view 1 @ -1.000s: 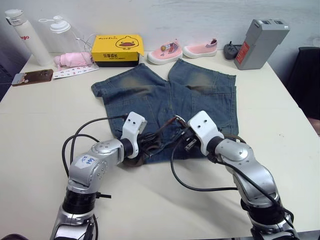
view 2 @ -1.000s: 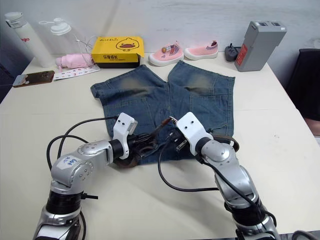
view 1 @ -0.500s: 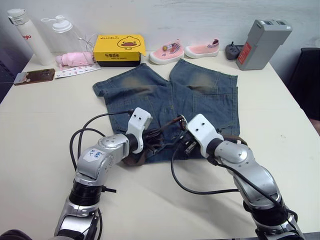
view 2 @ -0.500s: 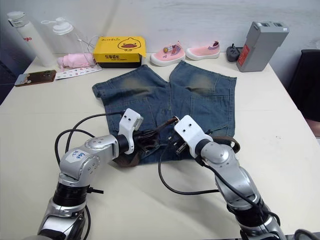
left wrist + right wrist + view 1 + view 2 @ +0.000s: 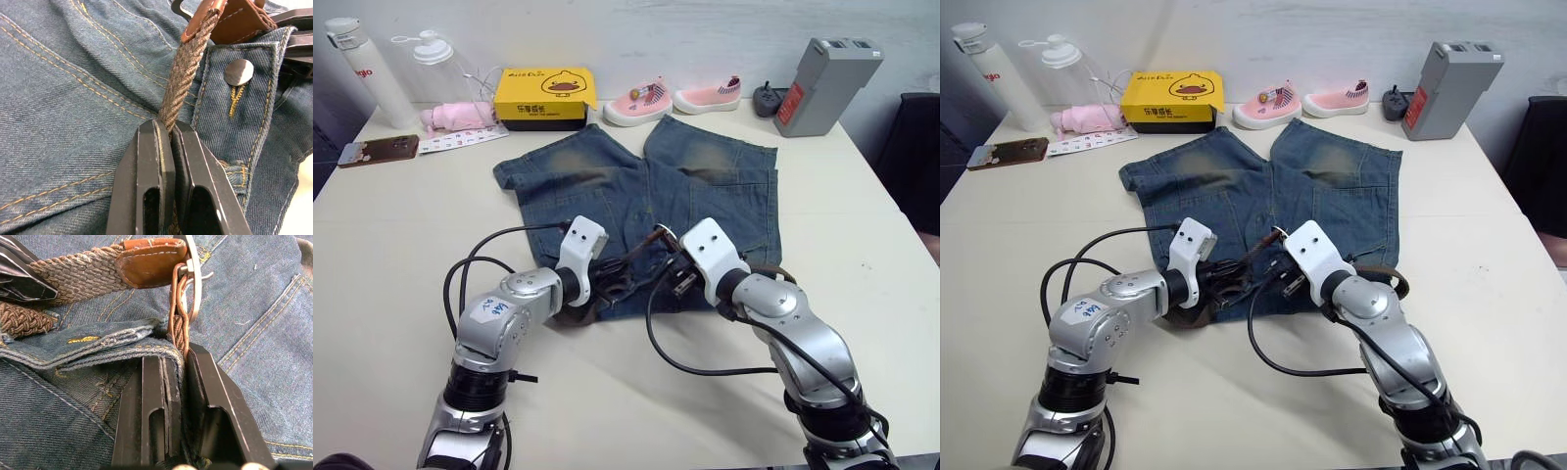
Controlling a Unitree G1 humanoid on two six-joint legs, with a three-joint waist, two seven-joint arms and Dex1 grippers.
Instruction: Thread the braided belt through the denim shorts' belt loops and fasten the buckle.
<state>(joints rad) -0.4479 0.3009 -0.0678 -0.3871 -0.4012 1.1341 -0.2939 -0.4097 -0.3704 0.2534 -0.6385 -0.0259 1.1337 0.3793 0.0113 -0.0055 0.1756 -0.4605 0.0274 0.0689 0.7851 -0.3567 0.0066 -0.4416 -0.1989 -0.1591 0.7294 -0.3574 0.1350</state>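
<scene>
At the near waistband of the denim shorts (image 5: pixel 646 186), left gripper (image 5: pixel 167 129) pinches the braided belt (image 5: pixel 183 73) while right gripper (image 5: pixel 178 357) clamps belt and denim below the buckle (image 5: pixel 193 269).

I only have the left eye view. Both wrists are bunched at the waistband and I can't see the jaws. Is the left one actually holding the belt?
Observer: Yes. The left gripper has its jaws shut on the braided belt, pinching the woven strap.
Operator: And the right?
Observer: The right gripper has its jaws shut on the denim shorts at the waistband edge, with a strand of belt caught alongside.
Operator: Where's the buckle?
Observer: The buckle sits just beyond the right jaws, at the leather tab.
</scene>
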